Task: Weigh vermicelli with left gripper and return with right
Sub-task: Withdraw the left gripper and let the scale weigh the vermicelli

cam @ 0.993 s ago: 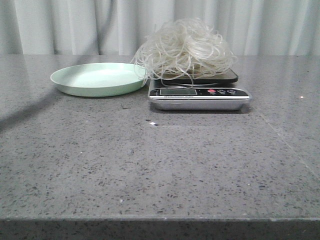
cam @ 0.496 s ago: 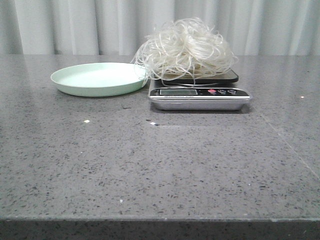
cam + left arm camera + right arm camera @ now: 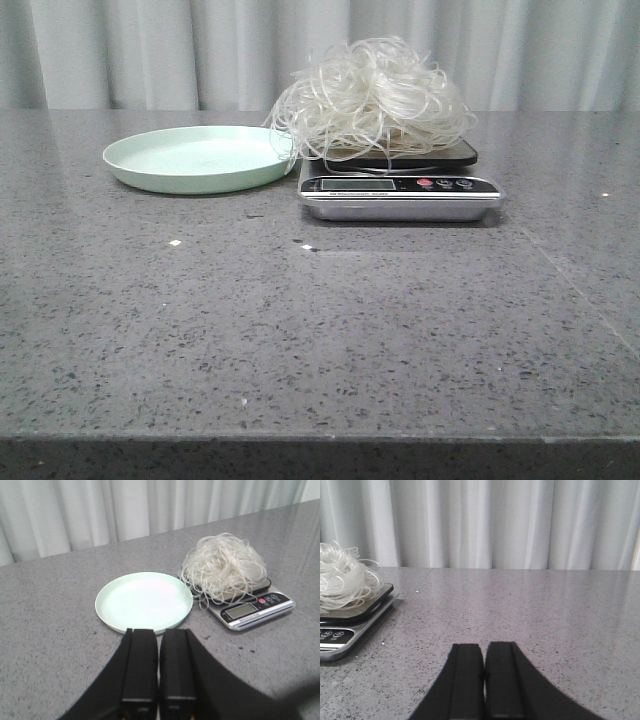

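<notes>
The vermicelli (image 3: pixel 370 98), a fluffy whitish tangle of thin strands, lies piled on the black pan of a silver kitchen scale (image 3: pixel 400 192) at the back middle of the table. It also shows in the left wrist view (image 3: pixel 223 567) and at the edge of the right wrist view (image 3: pixel 340 577). The mint-green plate (image 3: pixel 195 157) stands bare to the scale's left. My left gripper (image 3: pixel 159 632) is shut and empty, held back from the plate's (image 3: pixel 144 601) near rim. My right gripper (image 3: pixel 484 646) is shut and empty, to the right of the scale (image 3: pixel 350 625). Neither gripper shows in the front view.
The grey speckled stone table (image 3: pixel 320 330) runs to a pleated white curtain (image 3: pixel 150 50) at the back. A few small white specks (image 3: pixel 174 242) lie on the table in front of the plate and the scale.
The dark shadow across the table's left side has gone. A small white speck now lies in front of the plate. The vermicelli, scale and plate have not moved.
</notes>
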`<action>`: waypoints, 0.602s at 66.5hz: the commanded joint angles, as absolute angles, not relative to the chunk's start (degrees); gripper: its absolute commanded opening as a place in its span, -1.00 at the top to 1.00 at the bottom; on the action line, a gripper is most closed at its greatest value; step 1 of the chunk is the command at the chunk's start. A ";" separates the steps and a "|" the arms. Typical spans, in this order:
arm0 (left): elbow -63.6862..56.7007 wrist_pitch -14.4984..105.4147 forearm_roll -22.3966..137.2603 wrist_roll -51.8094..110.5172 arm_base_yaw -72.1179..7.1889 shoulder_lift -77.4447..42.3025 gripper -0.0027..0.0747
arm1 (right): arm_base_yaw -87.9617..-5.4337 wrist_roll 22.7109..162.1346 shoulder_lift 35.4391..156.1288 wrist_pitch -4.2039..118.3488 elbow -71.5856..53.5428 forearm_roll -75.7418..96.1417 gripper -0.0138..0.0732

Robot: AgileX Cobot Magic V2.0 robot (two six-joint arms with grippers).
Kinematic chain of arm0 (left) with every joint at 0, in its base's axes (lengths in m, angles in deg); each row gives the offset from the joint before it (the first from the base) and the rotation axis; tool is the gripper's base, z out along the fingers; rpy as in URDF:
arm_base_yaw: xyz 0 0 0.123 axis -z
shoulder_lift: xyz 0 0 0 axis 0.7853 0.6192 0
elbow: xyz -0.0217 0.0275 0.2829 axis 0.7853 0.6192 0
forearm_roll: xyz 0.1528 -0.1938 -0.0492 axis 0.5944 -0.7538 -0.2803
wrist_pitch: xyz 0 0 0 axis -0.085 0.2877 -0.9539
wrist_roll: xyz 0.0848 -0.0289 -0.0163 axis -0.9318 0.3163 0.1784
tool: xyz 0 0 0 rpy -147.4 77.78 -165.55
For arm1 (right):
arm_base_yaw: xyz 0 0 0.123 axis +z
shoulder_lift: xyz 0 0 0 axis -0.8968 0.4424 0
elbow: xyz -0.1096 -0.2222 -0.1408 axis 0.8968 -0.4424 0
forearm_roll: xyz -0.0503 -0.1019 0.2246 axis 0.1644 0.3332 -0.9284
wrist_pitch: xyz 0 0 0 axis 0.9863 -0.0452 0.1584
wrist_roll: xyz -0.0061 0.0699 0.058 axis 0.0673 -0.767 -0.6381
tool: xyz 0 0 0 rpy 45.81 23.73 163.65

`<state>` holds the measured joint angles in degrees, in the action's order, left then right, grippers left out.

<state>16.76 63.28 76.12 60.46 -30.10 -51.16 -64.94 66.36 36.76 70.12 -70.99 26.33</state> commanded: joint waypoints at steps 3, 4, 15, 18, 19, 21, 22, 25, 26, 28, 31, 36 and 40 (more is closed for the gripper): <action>20.38 58.00 75.16 60.30 -30.22 -57.70 0.60 | -65.32 66.66 35.89 74.53 -70.55 26.23 0.27; 20.80 58.00 75.16 60.30 -30.22 -58.21 0.60 | -65.32 66.66 35.89 74.53 -70.55 26.23 0.27; 23.45 57.53 75.16 60.30 -30.22 -61.44 0.60 | -65.32 66.66 35.89 74.53 -70.55 26.23 0.27; 23.45 57.53 75.16 60.30 -30.22 -61.56 0.60 | -65.32 66.66 35.89 74.53 -70.55 26.23 0.27; 23.45 57.53 75.16 60.30 -30.22 -61.56 0.60 | -65.32 66.66 35.89 74.53 -70.55 26.23 0.27; 23.45 57.34 75.16 60.30 -30.22 -61.56 0.60 | -65.32 66.66 35.89 74.53 -70.55 26.23 0.27; 23.45 57.18 75.16 60.30 -30.22 -61.56 0.60 | -65.32 66.66 35.89 74.53 -70.55 26.23 0.27; 23.45 57.18 75.16 60.30 -30.22 -61.56 0.60 | -65.32 66.66 35.89 74.62 -70.55 26.23 0.27; 23.45 57.18 75.16 60.30 -30.22 -61.56 0.60 | -65.32 66.66 35.89 74.75 -70.55 26.23 0.27; 23.45 57.18 75.16 60.30 -30.22 -61.56 0.60 | -65.32 66.66 35.89 75.33 -70.55 26.23 0.27; 23.45 57.18 75.16 60.30 -30.22 -61.56 0.60 | -65.32 66.66 35.89 76.85 -70.55 26.23 0.27; 23.45 57.18 75.16 60.30 -30.22 -61.56 0.60 | -65.32 66.66 35.89 83.21 -70.50 25.72 0.27; 23.45 57.18 75.16 60.30 -30.22 -61.56 0.60 | -65.25 66.18 35.89 85.94 -69.11 24.57 0.27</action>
